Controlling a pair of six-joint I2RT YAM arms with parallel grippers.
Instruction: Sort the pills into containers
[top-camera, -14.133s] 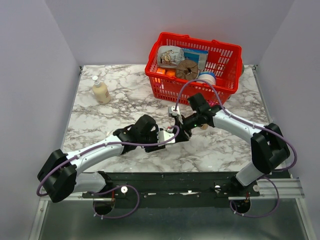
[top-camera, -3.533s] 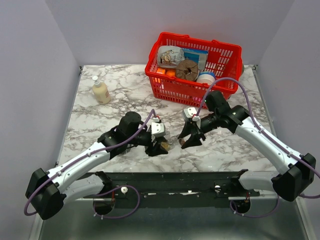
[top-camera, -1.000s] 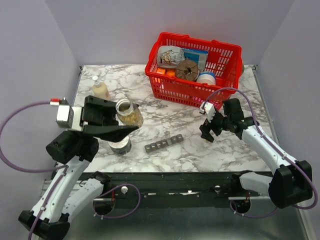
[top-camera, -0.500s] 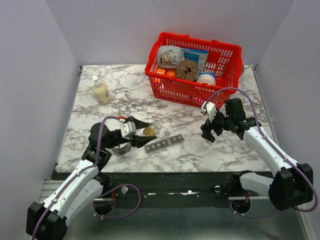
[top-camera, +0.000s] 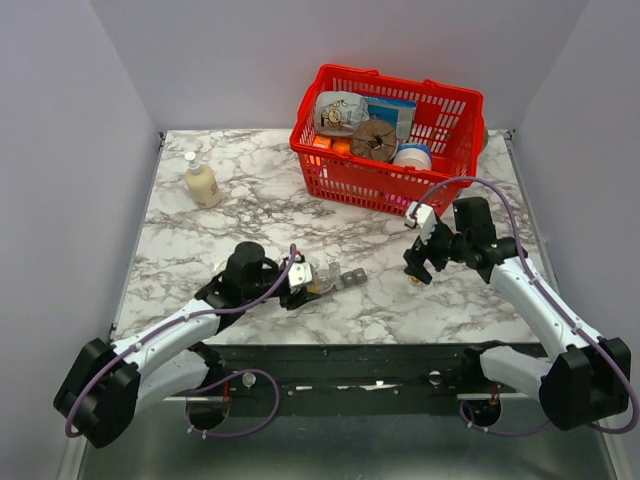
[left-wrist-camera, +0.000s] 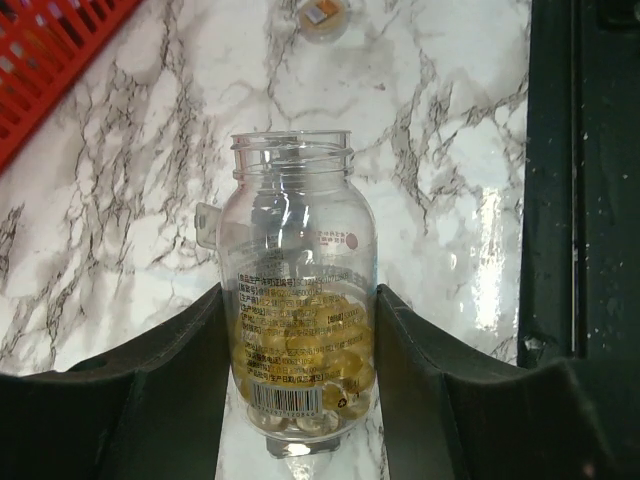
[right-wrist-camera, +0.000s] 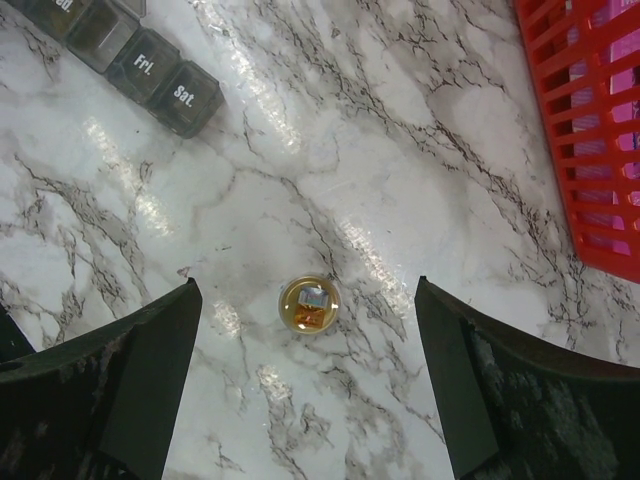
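My left gripper (left-wrist-camera: 300, 292) is shut on a clear, uncapped pill bottle (left-wrist-camera: 295, 230), its fingers pressing both sides of the lower body. Golden-tan pills (left-wrist-camera: 300, 350) lie massed at the bottle's base, and its mouth points away from the gripper. From above, the bottle (top-camera: 318, 280) sits over the left end of the dark grey pill organiser (top-camera: 348, 276), the containers, hiding that end. The organiser's "Fri." and "Sat." compartments (right-wrist-camera: 150, 65) show in the right wrist view. My right gripper (right-wrist-camera: 305, 285) hangs open over the bottle's small round cap (right-wrist-camera: 310, 304), which lies on the marble and touches neither finger.
A red mesh basket (top-camera: 440, 110) full of goods stands at the back right, its wall (right-wrist-camera: 600, 130) close to my right gripper. A cream pump bottle (top-camera: 201, 182) stands at the back left. The black rail (left-wrist-camera: 580, 200) runs along the table's near edge.
My left gripper has carried the bottle right and down, over the organiser's left end. The right gripper has stayed open over the cap, almost still.
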